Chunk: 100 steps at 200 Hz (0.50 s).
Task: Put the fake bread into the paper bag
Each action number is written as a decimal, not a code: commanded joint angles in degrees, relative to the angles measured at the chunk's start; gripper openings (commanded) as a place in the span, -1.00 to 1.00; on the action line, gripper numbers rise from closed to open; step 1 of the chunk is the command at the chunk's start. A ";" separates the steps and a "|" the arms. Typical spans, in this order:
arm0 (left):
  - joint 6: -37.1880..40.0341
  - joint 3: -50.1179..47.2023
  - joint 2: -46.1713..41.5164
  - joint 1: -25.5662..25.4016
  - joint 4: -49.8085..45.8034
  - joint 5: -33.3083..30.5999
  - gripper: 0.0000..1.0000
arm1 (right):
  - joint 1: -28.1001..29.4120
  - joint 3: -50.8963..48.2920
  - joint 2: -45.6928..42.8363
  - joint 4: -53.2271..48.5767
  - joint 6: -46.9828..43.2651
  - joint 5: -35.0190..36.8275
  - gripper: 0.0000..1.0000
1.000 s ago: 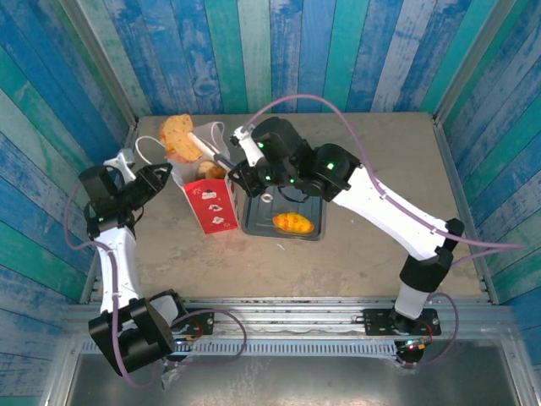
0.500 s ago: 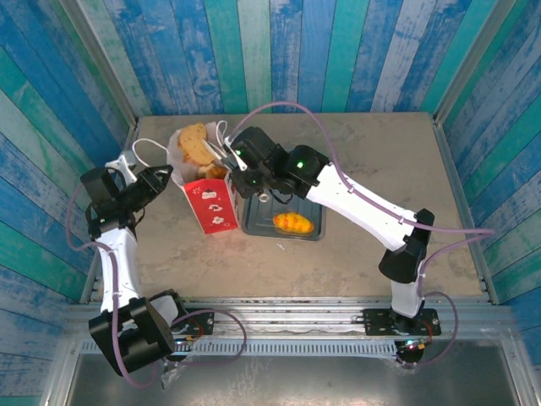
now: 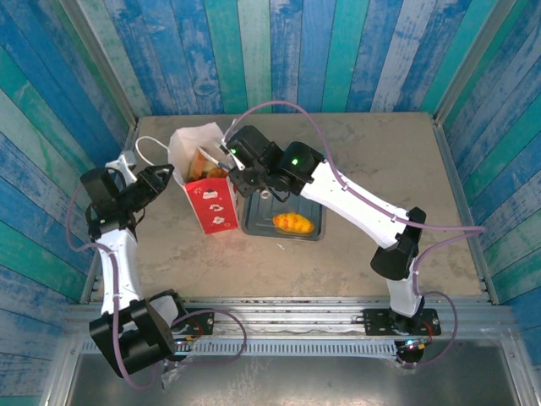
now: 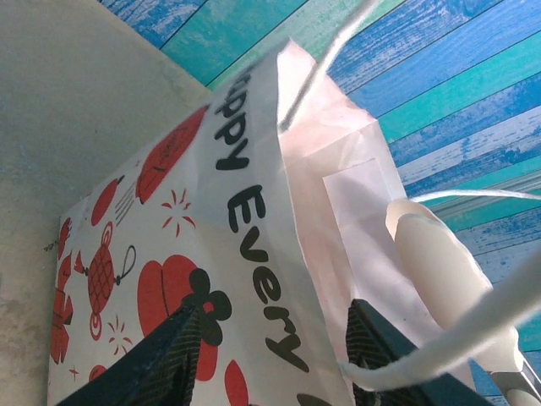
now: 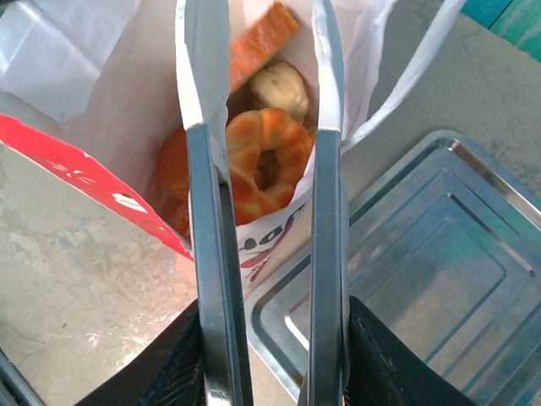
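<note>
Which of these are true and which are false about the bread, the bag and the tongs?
1. A donut lies inside the bag. True.
2. The tray has nothing on it. False: one pastry lies on it.
3. The tongs are pinching a bun. False: their tips stand apart above the bag's mouth with nothing between them.
4. Seen from above, the bag stands left of the tray. True.
5. The right gripper holds the tongs. True.
</note>
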 commanded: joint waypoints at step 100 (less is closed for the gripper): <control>0.76 5.00 -7.32 -0.07 -5.06 0.04 0.56 | -0.06 -10.15 -19.90 5.42 -4.21 -3.83 -0.17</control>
